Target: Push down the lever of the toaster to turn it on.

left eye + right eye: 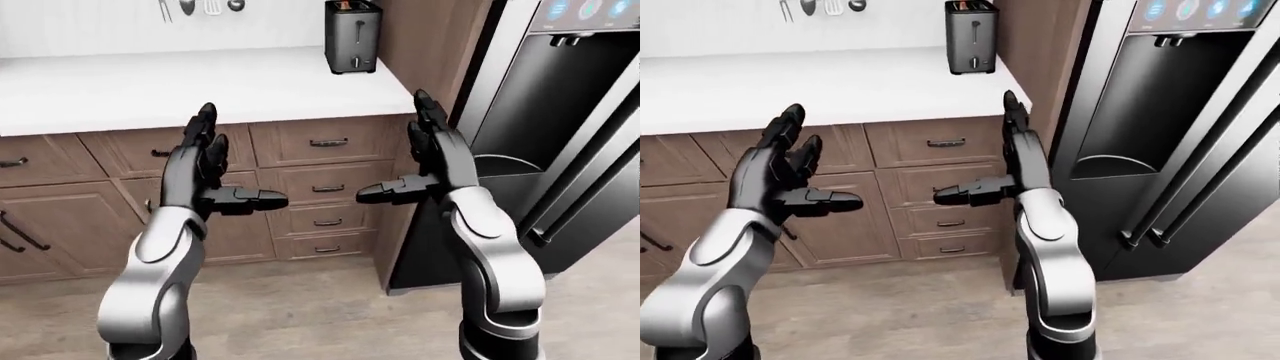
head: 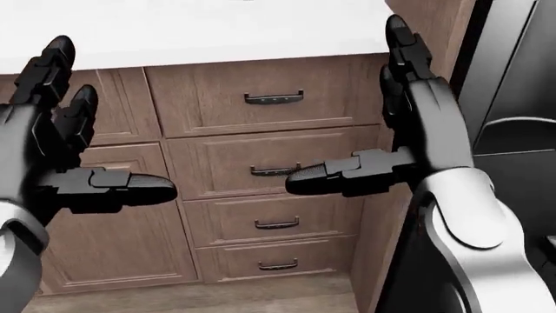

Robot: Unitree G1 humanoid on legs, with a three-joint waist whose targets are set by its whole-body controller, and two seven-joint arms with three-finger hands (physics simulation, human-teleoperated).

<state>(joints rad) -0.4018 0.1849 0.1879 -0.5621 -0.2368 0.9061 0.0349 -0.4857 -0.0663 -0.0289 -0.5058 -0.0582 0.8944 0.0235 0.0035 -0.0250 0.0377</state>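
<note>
A dark grey toaster (image 1: 352, 37) stands upright at the far right end of the white counter (image 1: 200, 82), next to a tall wooden panel; its lever is too small to make out. Both my hands hover in the air well below and short of the toaster, before the drawers. My left hand (image 1: 228, 169) is open, fingers pointing up and thumb stretched to the right. Facing it, my right hand (image 1: 402, 161) is open too, thumb stretched to the left. Neither hand holds or touches anything.
Brown drawers with dark handles (image 2: 273, 98) sit under the counter. A black fridge (image 1: 540, 112) fills the right side, beyond the wooden panel (image 1: 420, 37). Utensils (image 1: 200, 6) hang on the wall at the top. Wooden floor lies below.
</note>
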